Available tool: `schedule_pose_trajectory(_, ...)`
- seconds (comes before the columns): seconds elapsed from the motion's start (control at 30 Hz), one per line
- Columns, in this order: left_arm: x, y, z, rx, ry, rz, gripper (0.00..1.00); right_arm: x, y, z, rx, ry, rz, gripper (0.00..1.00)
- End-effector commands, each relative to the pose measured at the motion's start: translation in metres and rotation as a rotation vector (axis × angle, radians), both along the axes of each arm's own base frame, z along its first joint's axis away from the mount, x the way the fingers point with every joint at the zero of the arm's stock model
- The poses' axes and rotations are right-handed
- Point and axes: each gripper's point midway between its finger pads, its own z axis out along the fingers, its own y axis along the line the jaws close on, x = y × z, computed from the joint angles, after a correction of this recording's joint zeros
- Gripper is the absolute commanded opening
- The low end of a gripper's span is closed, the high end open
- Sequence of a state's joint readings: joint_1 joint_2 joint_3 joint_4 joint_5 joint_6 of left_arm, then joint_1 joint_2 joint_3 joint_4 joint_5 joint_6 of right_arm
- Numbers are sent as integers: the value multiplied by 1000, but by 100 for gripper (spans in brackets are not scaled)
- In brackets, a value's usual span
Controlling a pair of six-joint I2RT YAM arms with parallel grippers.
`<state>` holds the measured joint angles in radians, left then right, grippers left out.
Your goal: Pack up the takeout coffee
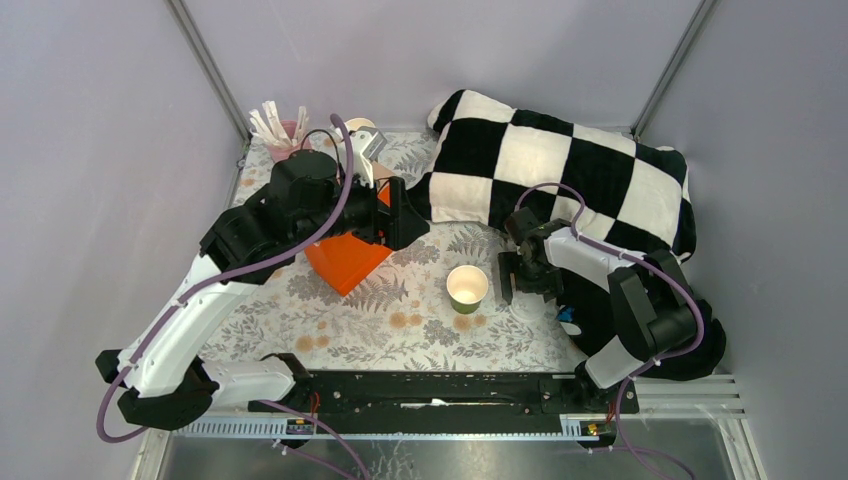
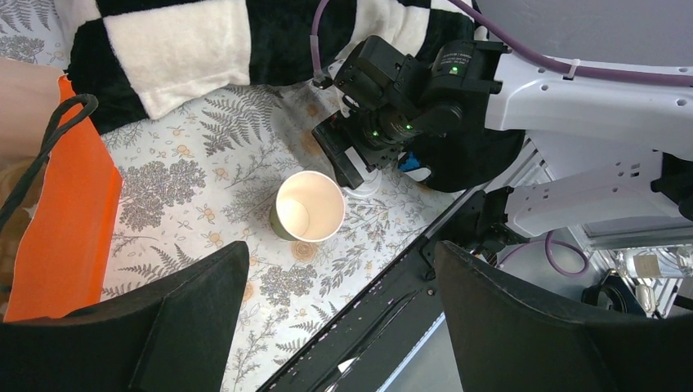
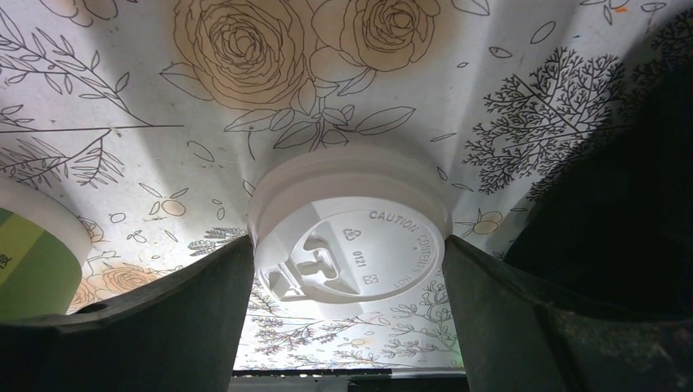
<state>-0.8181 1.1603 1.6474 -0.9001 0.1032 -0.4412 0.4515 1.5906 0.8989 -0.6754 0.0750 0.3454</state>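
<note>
Takeout coffee cup (image 1: 467, 288): small, green-walled, cream inside, standing upright and open-topped on the floral tablecloth (image 1: 400, 325), a little toward 4 o'clock from the table's middle in the top view. It is apart from both grippers. White lid (image 3: 359, 237) lies flat on the cloth just beside the cup, at its 3 o'clock, raised lettering facing up. Right gripper (image 1: 524, 283) is down over this lid with a finger at the rim on each side. In the right wrist view both fingers appear to touch the rim, and it is still closing on the lid, which rests on the cloth. The cup's green wall shows at the 9 o'clock edge of that same view. Left gripper (image 2: 339, 261) hangs with its jaws spread wide and nothing between them. It sits at about 10 o'clock from the cup, above the near edge of an orange bag (image 1: 345, 260). The bag has a dark cord handle and lies on the cloth. A black-and-white checkered blanket (image 1: 560, 170) is heaped from 12 to 3 o'clock of the cup, along the far and right sides. A pink holder of white sticks (image 1: 280, 130) stands in the far corner at 11 o'clock.
</note>
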Motion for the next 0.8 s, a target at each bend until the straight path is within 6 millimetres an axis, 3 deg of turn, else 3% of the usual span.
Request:
schedule_pose_trajectory(0.0, 2, -3, 10, -25, -38, -4, 87, 3, -1, 11, -22, -24, 5, 87)
schedule_pose_trajectory(0.13, 7, 2, 2, 8, -22, 37, 87, 7, 3, 42, 0, -73, 7, 85)
schedule_pose_trajectory(0.3, 12, 5, -6, 40, -7, 67, 88, 15, 27, 99, 94, -155, 25, 81)
schedule_pose_trajectory(0.47, 12, 4, -9, 39, 5, 70, 88, 19, 73, 145, 200, -225, 84, 81)
schedule_pose_trajectory(0.57, 12, 5, -10, 39, 7, 77, 88, 22, 104, 155, 230, -231, 135, 80)
schedule_pose_trajectory(0.77, 10, 9, -8, 32, 5, 88, 88, 17, 139, 140, 154, -178, 237, 80)
